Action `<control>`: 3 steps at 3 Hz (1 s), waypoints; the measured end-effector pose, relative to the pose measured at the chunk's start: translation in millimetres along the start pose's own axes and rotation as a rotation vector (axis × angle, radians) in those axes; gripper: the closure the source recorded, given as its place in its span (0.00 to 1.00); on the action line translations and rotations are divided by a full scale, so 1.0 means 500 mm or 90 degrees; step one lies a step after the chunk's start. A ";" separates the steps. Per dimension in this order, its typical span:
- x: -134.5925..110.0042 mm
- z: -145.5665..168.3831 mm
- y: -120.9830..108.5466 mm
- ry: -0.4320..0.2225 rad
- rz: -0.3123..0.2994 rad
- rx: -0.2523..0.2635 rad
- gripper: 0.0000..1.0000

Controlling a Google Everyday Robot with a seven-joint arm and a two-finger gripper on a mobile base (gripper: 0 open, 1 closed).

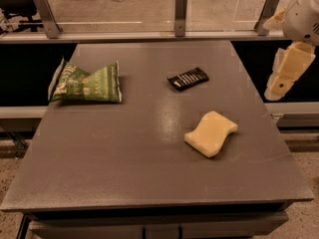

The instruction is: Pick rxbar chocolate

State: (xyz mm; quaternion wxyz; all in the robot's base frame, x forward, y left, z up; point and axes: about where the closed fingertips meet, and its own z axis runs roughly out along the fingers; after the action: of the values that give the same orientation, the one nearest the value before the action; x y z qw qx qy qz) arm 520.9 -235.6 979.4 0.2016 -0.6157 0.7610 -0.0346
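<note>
The gripper (280, 83), its grip unreadable, hangs off the table (124, 163), approach already under way, so the bar (188, 78) lies free to its left.

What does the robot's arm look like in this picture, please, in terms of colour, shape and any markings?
The arm, at the right edge beside the table, has a rounded white shell on top with a few small dark marks. Below it hang blocky, pale cream segments, one with a small dark spot. No cables show. The gripper is in view, at the frame's edge.
</note>
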 end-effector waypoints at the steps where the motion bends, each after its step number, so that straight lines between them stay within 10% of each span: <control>1: -0.002 0.072 -0.103 -0.025 -0.029 -0.022 0.00; 3: -0.088 0.255 -0.238 -0.073 -0.083 -0.062 0.00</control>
State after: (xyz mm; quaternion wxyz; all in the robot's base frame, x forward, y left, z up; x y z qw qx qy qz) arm 682.2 -197.4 909.8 0.2120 -0.6740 0.7072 0.0246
